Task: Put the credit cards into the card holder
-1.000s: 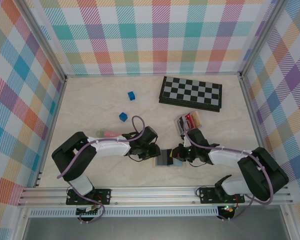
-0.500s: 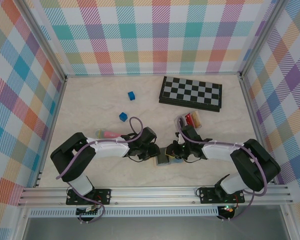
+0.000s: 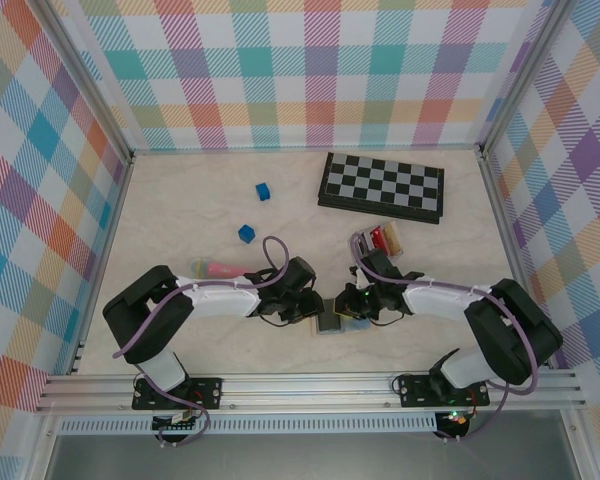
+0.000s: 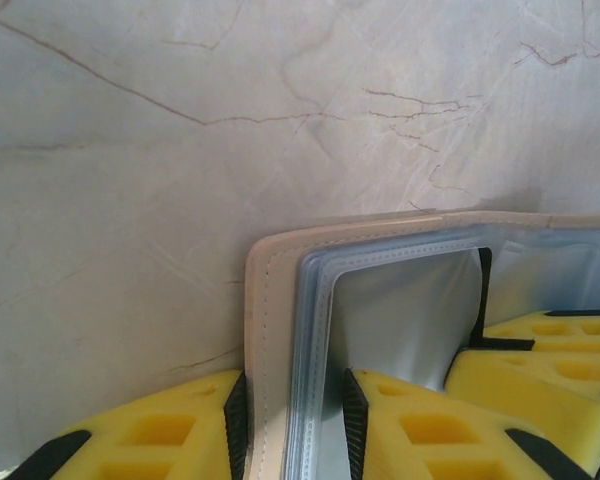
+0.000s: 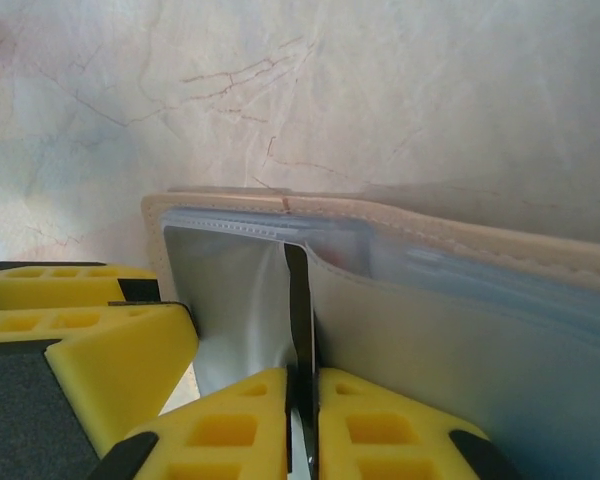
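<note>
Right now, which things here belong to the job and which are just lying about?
Job: wallet, black card, red card.
Lying about: chessboard, blue block, second blue block, pink object.

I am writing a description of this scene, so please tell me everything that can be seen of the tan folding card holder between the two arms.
The small tan folding card holder looks like soft leather, with a stitched, rounded edge. Inside are clear blue-grey plastic sleeves and a thin dark leaf. It is spread open between both arms, near the front of the pale marble-look table. The left pincer stands part open over the holder's edge; the right pincer pinches the dark leaf.
</note>
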`<act>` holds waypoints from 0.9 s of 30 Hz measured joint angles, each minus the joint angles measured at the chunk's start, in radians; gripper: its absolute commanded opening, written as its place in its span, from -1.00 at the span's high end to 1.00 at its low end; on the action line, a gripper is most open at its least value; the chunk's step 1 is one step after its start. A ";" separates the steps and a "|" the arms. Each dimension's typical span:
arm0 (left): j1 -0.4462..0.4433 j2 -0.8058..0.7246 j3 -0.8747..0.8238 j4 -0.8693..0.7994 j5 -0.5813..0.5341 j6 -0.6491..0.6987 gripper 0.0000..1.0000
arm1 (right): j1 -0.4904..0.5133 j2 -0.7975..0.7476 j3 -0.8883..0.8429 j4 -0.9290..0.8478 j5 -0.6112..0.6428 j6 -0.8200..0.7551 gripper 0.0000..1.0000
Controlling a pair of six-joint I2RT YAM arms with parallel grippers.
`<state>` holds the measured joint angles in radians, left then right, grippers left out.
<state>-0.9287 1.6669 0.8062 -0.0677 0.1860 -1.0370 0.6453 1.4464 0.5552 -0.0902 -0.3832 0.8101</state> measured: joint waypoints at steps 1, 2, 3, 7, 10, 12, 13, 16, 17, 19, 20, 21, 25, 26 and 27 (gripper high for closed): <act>0.000 0.000 0.000 0.000 0.000 0.000 0.37 | 0.000 0.010 0.008 -0.003 -0.005 -0.004 0.71; 0.000 0.000 0.000 0.000 0.000 0.000 0.37 | 0.000 0.019 0.019 -0.016 -0.005 -0.007 0.65; 0.000 0.000 0.000 -0.001 0.000 0.000 0.38 | 0.001 0.022 0.031 -0.034 -0.001 -0.011 0.59; 0.000 0.000 0.002 -0.004 -0.002 0.000 0.43 | 0.018 0.008 0.066 -0.108 0.055 -0.035 0.43; 0.000 0.005 0.004 -0.008 -0.004 0.000 0.45 | 0.021 -0.047 0.072 -0.174 0.106 -0.053 0.36; 0.000 0.007 0.004 -0.007 -0.003 0.000 0.46 | 0.021 -0.073 0.073 -0.214 0.140 -0.068 0.37; 0.000 0.008 0.005 -0.007 -0.003 0.000 0.47 | 0.020 -0.076 0.074 -0.229 0.151 -0.072 0.38; 0.000 0.016 0.011 0.001 0.000 0.000 0.47 | 0.011 -0.066 0.074 -0.272 0.184 -0.095 0.38; 0.000 0.016 0.011 0.001 0.000 0.000 0.47 | 0.008 -0.059 0.074 -0.282 0.194 -0.101 0.40; 0.000 0.016 0.012 0.000 0.000 0.001 0.47 | 0.002 -0.042 0.075 -0.299 0.219 -0.111 0.43; 0.000 0.016 0.012 0.000 0.000 0.002 0.47 | -0.001 -0.035 0.084 -0.312 0.227 -0.116 0.43; 0.000 0.016 0.013 -0.001 0.000 0.003 0.47 | 0.000 -0.031 0.098 -0.331 0.244 -0.120 0.42; 0.000 0.018 0.016 -0.004 -0.001 0.007 0.46 | -0.005 -0.032 0.135 -0.412 0.316 -0.148 0.33; 0.000 0.019 0.016 -0.005 -0.001 0.009 0.45 | -0.005 -0.036 0.148 -0.438 0.334 -0.159 0.24; 0.000 0.019 0.018 -0.007 -0.002 0.010 0.44 | -0.007 -0.042 0.159 -0.461 0.351 -0.170 0.20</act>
<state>-0.9291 1.6855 0.8238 -0.0746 0.1841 -1.0275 0.6384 1.4048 0.7139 -0.5514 -0.0326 0.6399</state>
